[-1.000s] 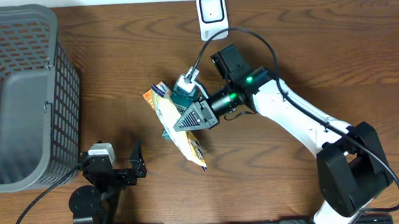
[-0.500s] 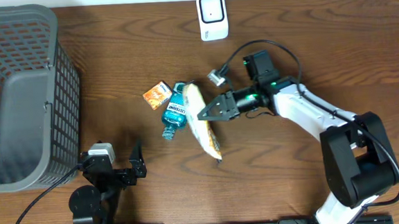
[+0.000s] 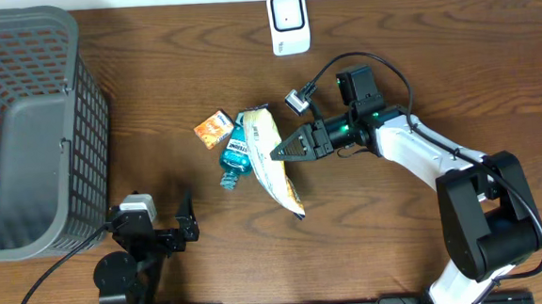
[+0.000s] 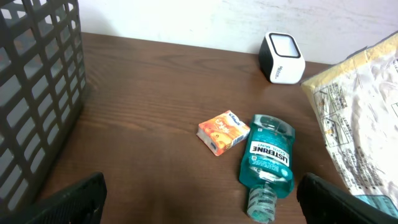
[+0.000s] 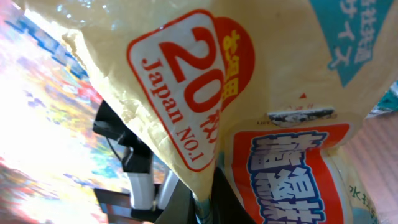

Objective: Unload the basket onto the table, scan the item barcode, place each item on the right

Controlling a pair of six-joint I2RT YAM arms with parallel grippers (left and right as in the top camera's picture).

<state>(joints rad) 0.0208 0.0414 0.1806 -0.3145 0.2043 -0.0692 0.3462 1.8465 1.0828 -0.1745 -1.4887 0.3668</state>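
I read this as the carry-and-present step. My right hand (image 3: 277,154) is clenched on the upper edge of the yellow bag of sheets, and the bag hangs from that pinch out in the middle of the surface (image 3: 416,49). Its top overlaps the right side of the mouthwash bottle (image 3: 235,154) as seen from overhead. From the left wrist view the bag looks clear of the wood rather than resting on it, though I can't confirm that along its whole length. The right wrist view is filled with the printed front and a red badge. The left wrist view shows the paler side covered in fine print. I can't pick out a barcode in either.

The scanner (image 3: 288,22) stands near the far edge, well apart from the bag, with its window facing up and toward me. My left hand (image 4: 200,194) hangs released, fingers spread wide, low at the near edge and touching nothing. A small orange box (image 3: 214,129) lies just beside the bottle, and the basket (image 3: 87,107) sits at the far left.

Next, I judge, the bag needs to travel back toward the scanner. It should turn at the wrist so the fine-print side, the likelier place for the code, faces the window. I would keep the grip firm, since a limp bag may swing or fold and hide the code.
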